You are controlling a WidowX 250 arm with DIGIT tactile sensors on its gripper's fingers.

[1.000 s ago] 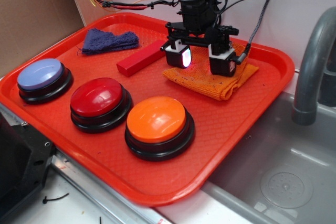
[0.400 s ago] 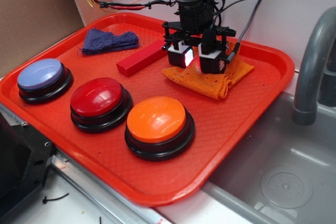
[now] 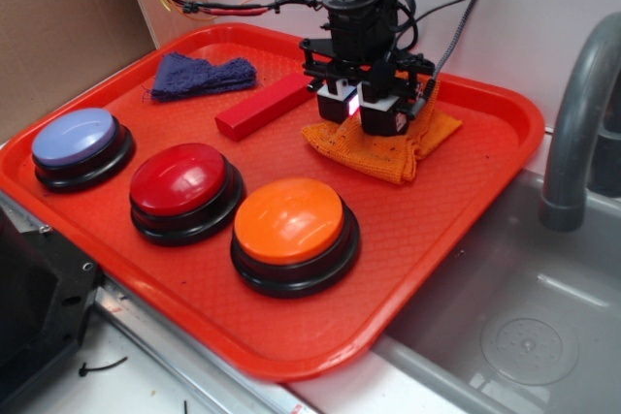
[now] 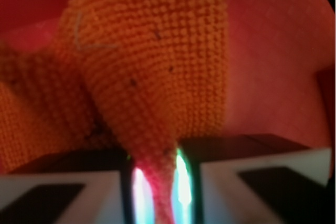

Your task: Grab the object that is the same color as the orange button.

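1. Pincer [image 3: 360, 110] is clenched on the orange cloth [image 3: 388, 145]; on my wrist feed I see a ridge of the knit [image 4: 152, 77] drawn up and narrowing into the slim gap between the two white fingers [image 4: 63, 192], which glow at their inner edges.
2. I see the orange cloth lying on the red tray [image 3: 456, 210] toward its far right corner, bunched under the arm, with small dark specks across the weave.
3. I see the orange button [image 3: 294, 233] on its black base near the tray's front edge, well apart from the cloth.
4. I see the red button [image 3: 185, 188] just to the left of the orange one, their bases close together; whether they touch I cannot tell.
5. I see the lavender-blue button [image 3: 81, 145] further left, near the tray's left edge.
6. I see a red block [image 3: 260, 109] lying flat and slanted in the middle of the tray, its far end just beside the pincer and the cloth's left edge.
7. I see a dark blue cloth [image 3: 202, 75] crumpled near the tray's far left corner, apart from the block.
8. I see a grey sink basin [image 3: 514, 327] beyond the tray's right edge, with a grey faucet [image 3: 582, 113] arching over it.
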